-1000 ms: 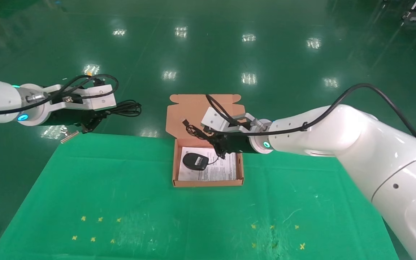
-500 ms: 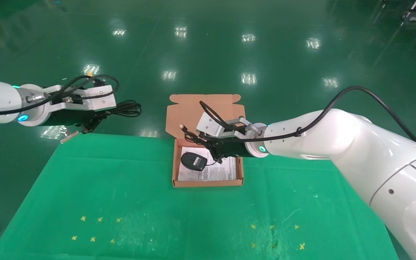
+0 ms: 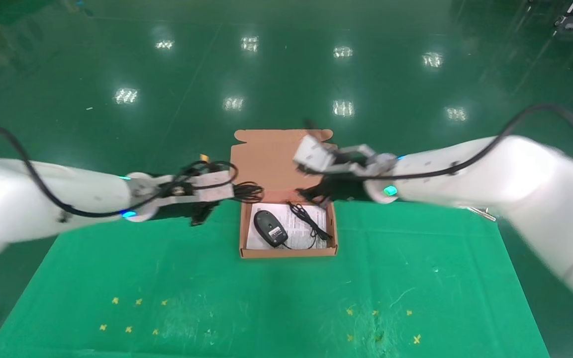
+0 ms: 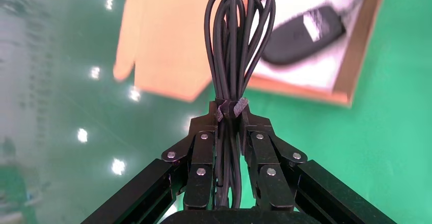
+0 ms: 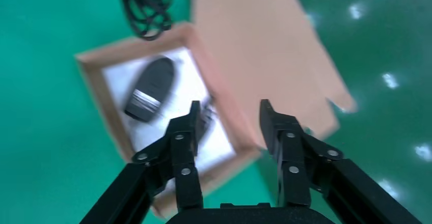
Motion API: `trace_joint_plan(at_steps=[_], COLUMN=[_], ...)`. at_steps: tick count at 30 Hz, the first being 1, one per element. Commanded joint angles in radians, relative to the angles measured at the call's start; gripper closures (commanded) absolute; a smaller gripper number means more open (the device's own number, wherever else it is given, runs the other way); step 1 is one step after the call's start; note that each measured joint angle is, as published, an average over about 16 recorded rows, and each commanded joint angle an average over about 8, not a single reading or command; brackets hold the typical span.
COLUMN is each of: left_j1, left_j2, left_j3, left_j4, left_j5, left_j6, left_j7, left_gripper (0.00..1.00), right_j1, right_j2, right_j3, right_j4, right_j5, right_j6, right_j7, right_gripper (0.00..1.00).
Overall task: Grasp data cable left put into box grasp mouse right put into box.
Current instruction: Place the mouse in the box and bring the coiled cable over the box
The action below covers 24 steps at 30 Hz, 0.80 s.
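The mouse (image 3: pixel 270 228) already lies in the box (image 3: pixel 288 252) on the green surface (image 3: pixel 217 298), its cord loose on the leaflet beside it. The left hand (image 4: pixel 232 124) is clamped on the data cable (image 3: pixel 247 190) at its tie, just beside the box's left wall — carry it over the box, lower, then release. Beyond, the right hand (image 5: pixel 227 119) hangs open and empty.

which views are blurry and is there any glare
Head view: both arms smeared by motion, ceiling lights glaring off the floor. Left wrist view: data cable sharp, box and mouse blurred. Right wrist view: box and mouse soft, right gripper sharp.
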Motion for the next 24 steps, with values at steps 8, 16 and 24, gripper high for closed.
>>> trace_joint_plan(at_steps=[8,16,24], left_j1=[0.045,0.064,0.068], left_j2=[0.158,0.241,0.251], left_j3=[0.011,0.034,0.098], left_j4=[0.188,0.312,0.325], left_j5=[-0.052,-0.169,-0.324], left_j6=[-0.162,-0.243,-0.264], left_j7=[0.156,0.342,0.458], left_gripper=[1.00,1.00,0.90], right_j1=[0.039,0.063,0.112], right_j2=[0.146,0.266,0.332], right_j3=[0.001,-0.009,-0.029], right_j4=[0.108,0.267,0.413], right_j5=[-0.033,-0.088,-0.185], right_j6=[-0.009,-0.021,-0.055], right_j7=[0.062,0.181,0.314], right_gripper=[0.00,0.00,0.00])
